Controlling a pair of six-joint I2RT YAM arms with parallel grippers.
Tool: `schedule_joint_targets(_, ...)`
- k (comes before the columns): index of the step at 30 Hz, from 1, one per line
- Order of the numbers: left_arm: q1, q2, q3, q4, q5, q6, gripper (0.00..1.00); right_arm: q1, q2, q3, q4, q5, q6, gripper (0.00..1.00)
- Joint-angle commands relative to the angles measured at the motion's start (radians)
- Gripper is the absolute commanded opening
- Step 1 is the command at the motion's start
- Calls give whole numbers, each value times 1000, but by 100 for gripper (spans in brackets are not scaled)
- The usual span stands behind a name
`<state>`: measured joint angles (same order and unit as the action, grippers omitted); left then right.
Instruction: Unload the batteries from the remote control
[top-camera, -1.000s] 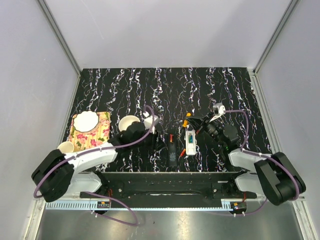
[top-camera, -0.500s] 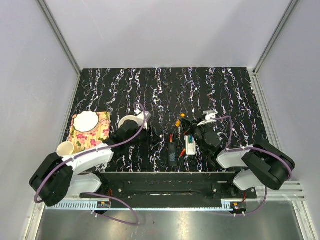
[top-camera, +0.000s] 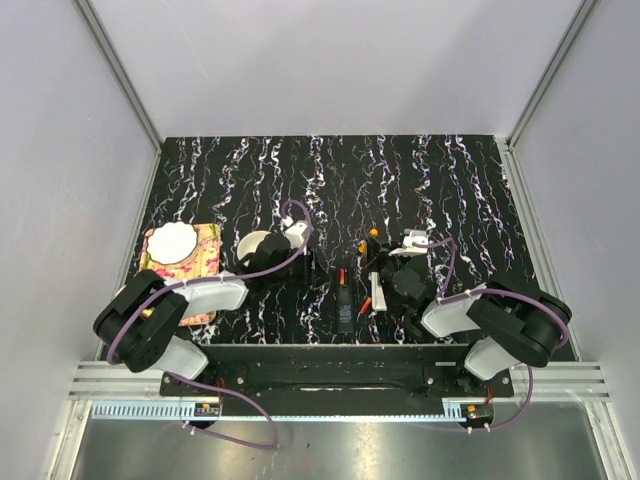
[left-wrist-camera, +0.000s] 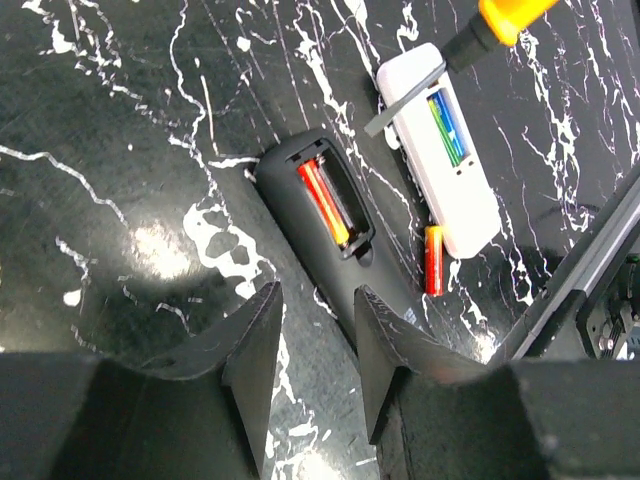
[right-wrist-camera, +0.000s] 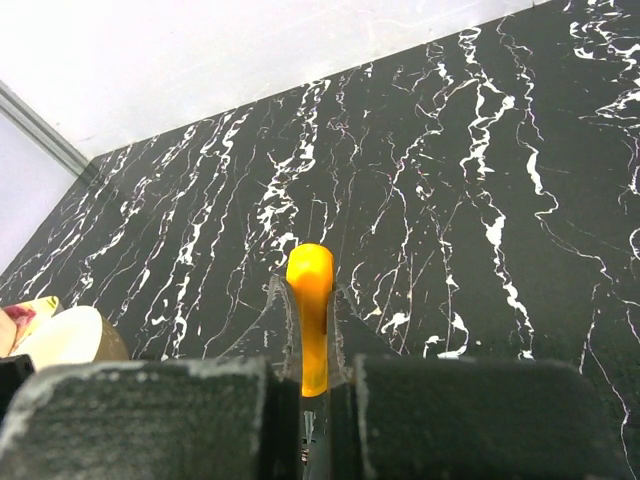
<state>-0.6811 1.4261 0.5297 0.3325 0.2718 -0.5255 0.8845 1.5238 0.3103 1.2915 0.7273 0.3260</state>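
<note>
Right gripper (right-wrist-camera: 311, 335) clamps the orange stick (right-wrist-camera: 309, 285), tip at the white remote control (left-wrist-camera: 470, 205), upper right of left-wrist view. Batteries (left-wrist-camera: 447, 128) both sit in its slot, none unloaded. Left gripper (left-wrist-camera: 317, 320) half-open, empty.

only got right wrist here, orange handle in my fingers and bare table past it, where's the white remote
observer: Below your camera's view. The white remote lies slot up, and the orange tool has its dark blade at the slot's end.
operator: batteries in or out
observer: In. The green battery and the blue battery lie side by side in the slot.
operator: left arm?
observer: The left gripper is open over the table, beside a black remote.
</note>
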Motion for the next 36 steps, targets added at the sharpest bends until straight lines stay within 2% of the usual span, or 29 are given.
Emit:
schedule_joint_targets(1,6,68,70,122,38,-10,38,28,7,26,160,113,8,0)
schedule_joint_targets(15,8,211,116,165,38,5,29,54,44,-8,164,66,94,0)
schedule_joint_targets(36,8,283,128,197,53,-2,25,56,125,-37,242,66,156,0)
